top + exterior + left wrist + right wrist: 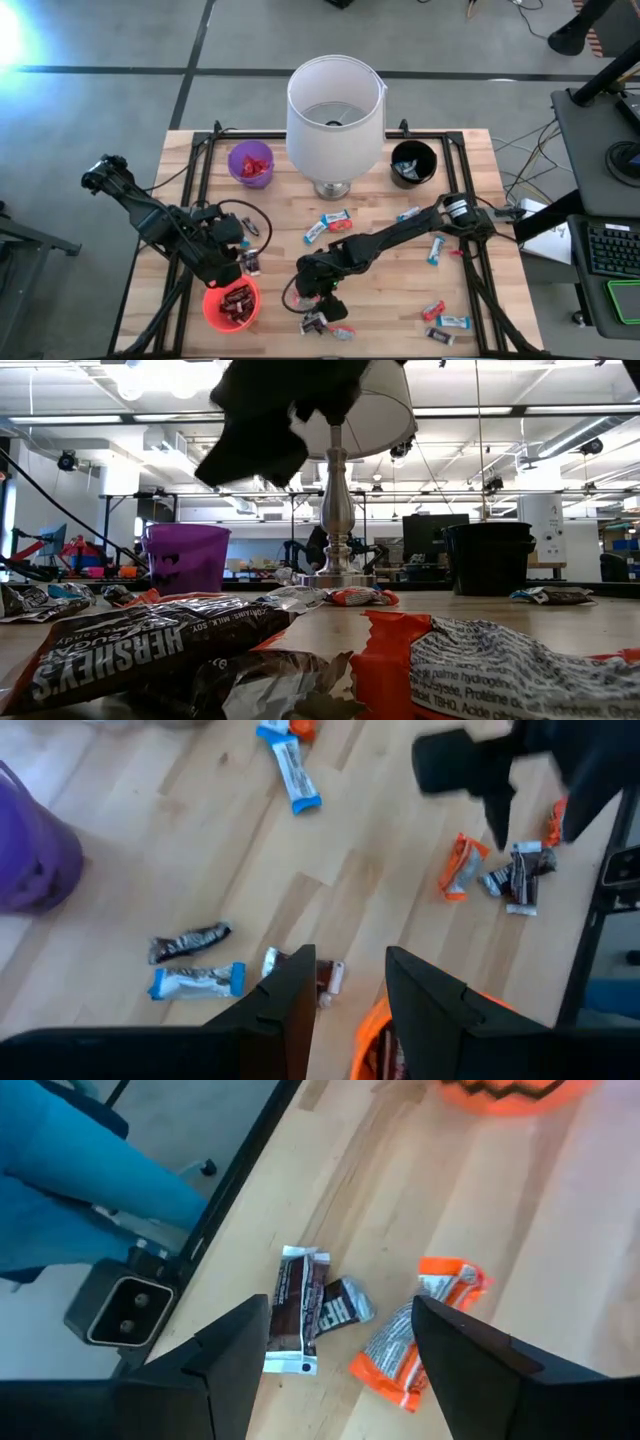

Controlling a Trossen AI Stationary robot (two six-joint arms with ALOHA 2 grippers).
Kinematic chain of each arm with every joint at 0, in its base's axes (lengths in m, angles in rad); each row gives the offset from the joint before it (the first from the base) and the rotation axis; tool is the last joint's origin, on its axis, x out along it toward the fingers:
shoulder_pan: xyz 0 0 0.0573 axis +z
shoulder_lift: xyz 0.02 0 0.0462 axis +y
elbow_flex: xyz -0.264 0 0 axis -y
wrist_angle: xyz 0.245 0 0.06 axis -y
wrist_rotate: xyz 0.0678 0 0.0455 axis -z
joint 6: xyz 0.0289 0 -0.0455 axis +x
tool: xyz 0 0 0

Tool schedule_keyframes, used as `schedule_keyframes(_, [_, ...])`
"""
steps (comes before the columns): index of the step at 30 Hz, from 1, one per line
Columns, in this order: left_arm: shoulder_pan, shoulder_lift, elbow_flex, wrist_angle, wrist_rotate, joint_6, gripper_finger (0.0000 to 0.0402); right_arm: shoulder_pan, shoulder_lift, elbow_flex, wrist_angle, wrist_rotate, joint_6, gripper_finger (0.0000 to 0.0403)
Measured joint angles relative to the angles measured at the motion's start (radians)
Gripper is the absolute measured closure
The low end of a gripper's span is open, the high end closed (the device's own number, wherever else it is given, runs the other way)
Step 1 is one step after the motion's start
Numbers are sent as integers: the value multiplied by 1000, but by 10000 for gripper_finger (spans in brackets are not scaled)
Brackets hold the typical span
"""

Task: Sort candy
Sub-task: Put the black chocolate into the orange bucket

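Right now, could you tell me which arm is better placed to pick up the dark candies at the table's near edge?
Right. Its open gripper hovers directly above the dark candies, while the left gripper is over by the red cup.

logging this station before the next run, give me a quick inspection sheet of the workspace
Surface: wooden table in a black frame.
Job's things: candy bars scattered over the table; dark ones in the orange cup, red in the purple cup, some in the black cup.
Clutter: white lamp at the back centre.
Grippers: left gripper open above the orange cup; right gripper open over bars at the front edge.
Cables: wires off the table's right side.
Surroundings: desk with keyboard at right; lab room behind.
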Motion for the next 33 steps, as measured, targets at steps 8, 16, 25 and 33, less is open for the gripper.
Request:
schedule_keyframes(8, [1, 0, 17, -4, -6, 9, 296, 19, 75, 0, 8, -11, 17, 170])
schedule_keyframes(16, [0, 0, 17, -1, -6, 7, 296, 40, 104, -2, 10, -11, 28, 170])
schedule_keyframes(25, [0, 0, 17, 1, -6, 2, 296, 62, 121, -2, 27, -14, 42, 170])
schedule_keyframes(33, [0, 1, 16, 1, -6, 2, 296, 62, 121, -7, 30, -14, 57, 179])
